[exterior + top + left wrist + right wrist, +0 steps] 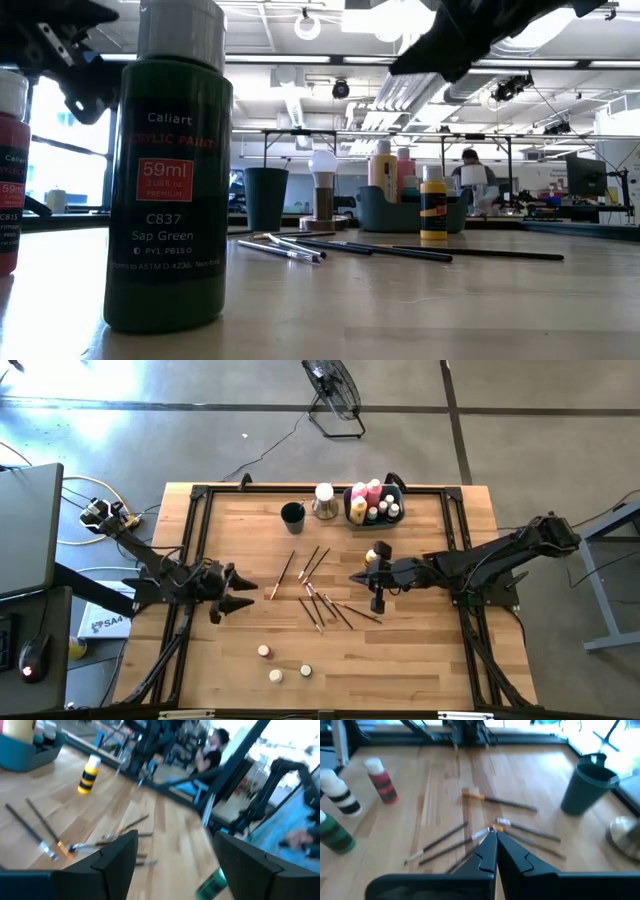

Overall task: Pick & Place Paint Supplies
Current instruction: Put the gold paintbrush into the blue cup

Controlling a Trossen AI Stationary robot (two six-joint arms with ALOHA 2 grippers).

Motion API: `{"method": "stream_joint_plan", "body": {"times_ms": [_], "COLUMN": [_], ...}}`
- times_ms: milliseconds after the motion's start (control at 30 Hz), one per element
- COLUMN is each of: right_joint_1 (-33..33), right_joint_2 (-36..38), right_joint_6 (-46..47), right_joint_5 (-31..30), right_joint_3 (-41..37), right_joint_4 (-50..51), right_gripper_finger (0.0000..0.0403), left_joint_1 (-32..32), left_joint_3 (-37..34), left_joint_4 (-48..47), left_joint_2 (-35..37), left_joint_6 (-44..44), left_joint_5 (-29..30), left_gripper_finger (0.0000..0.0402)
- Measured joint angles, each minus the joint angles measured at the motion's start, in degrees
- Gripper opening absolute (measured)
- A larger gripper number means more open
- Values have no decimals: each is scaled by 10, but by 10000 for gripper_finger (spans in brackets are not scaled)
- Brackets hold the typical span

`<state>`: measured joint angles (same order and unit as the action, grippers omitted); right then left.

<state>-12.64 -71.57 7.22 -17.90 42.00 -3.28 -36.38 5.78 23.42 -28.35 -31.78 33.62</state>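
Brushes (318, 596) lie scattered at the centre of the wooden surface (420, 650) in the high view, one (282, 576) a little apart to the left of the cluster. The left pincer (243, 589) hovers at centre left with its fingers spread and nothing between them. The right pincer (358, 578) sits just right of the brushes, closed on nothing. A yellow bottle (377, 553) stands just above it. At upper centre a bin (398, 493) holds more bottles, with a dark cup (292, 514) and a white-topped object (324, 501) to its left. Three small pots (282, 666) sit at lower centre.

Low view: a green bottle (168, 165) fills the left foreground, with a red one (12, 170) at the left edge. Brushes (330, 246) lie at mid-frame, the yellow bottle (433, 208) standing right of centre, the cup (265, 198) and bin (400, 212) behind.

Left wrist view: the two dark fingers (117, 852) stand apart at the bottom. Brushes (40, 831) lie at left, the yellow bottle (89, 773) at upper left, the bin (30, 755) in the corner, a green bottle (212, 885) at the bottom. A person (212, 751) shows at the top.

Right wrist view: the fingers (487, 854) meet at lower centre, right over the brushes (490, 827). Red (381, 781), striped (339, 793) and green (335, 834) bottles stand at left, the cup (587, 787) at right.
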Motion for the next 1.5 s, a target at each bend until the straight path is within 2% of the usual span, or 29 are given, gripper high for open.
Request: {"method": "stream_joint_plan", "body": {"times_ms": [67, 267, 433, 733, 967, 1167, 1300, 1400, 1500], "right_joint_1": [0, 0, -2, -1, -1, 0, 0, 0, 0], "right_joint_2": [0, 0, 0, 0, 0, 0, 0, 0, 0], "right_joint_6": [-23, -58, -57, -105, -139, -189, -210, -210, -210], "right_joint_5": [9, 110, 136, 133, 85, 76, 75, 75, 75], "right_joint_3": [0, 0, 0, 0, 0, 0, 0, 0, 0], "right_joint_4": [-24, -47, -40, -39, -71, -92, -91, -90, -90], "right_gripper_finger": [2, 2, 2, 2, 2, 2, 2, 2, 2], "left_joint_1": [0, 0, 0, 0, 0, 0, 0, 0, 0], "left_joint_3": [0, 0, 0, 0, 0, 0, 2, 24, 67], "left_joint_4": [21, 19, 19, 17, 25, 26, 38, 17, -48], "left_joint_2": [0, 0, 0, 0, 0, 0, 0, 0, 0], "left_joint_6": [3, 14, 14, 15, 7, -30, -32, -32, -32], "left_joint_5": [10, 26, 22, 15, 19, 19, 52, 58, 63], "left_gripper_finger": [260, 260, 260, 260, 260, 260, 260, 260, 260]}}
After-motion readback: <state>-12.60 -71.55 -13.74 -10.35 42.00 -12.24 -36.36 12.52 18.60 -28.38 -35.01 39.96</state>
